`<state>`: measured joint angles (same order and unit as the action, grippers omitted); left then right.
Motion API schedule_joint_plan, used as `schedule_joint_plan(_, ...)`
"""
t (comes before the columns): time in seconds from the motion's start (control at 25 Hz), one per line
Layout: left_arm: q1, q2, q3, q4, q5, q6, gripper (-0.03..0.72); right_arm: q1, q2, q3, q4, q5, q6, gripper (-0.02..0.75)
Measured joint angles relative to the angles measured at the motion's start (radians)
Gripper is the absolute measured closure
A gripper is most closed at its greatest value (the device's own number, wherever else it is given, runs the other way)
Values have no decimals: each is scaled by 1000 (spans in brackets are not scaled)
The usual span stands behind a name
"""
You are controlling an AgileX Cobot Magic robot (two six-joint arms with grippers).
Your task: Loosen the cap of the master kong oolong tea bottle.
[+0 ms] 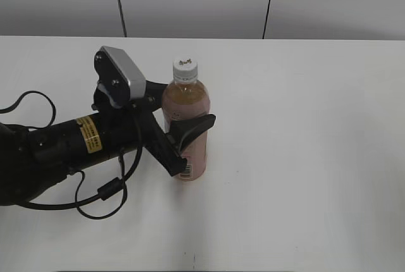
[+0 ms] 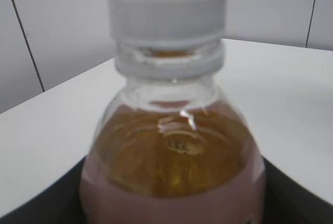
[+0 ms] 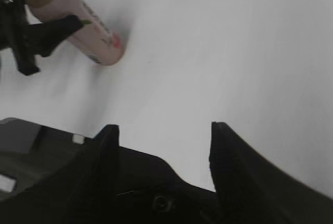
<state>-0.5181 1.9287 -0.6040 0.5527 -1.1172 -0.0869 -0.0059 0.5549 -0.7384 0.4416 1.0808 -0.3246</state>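
So, quick rundown:
Bottle [image 1: 185, 126]: upright on the white table [image 1: 304, 126], mid-left.
Left gripper [image 1: 185, 134]: clamped round the bottle's pink label, most likely bracing it so it can't spin.
Cap [image 1: 185, 67]: seated on the neck, left free above the grip.
Right gripper [image 3: 162, 146]: well apart, jaws spread and empty, probably meant for the twist.

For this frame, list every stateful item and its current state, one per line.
cap: on the bottle neck, nothing touching it.
master kong oolong tea bottle: upright on the table, filled with tea, clamped at the label.
left gripper: shut on the bottle.
right gripper: open, empty, away from the bottle.
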Motion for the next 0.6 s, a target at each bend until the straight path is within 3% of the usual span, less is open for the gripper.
schedule_joint_plan(0.16, 0, -5, 0, 5, 4, -1, 231, 0, 230, -120, 158, 17, -59, 318)
schedule_joint_plan(0.32, 0, -34, 0, 19, 60, -3, 231, 47, 437, -258, 216, 58, -64, 318)
schedule_joint_plan(0.6, -1, -79, 0, 28, 155, -10, 231, 320, 690, -428, 165, 37, 97, 321)
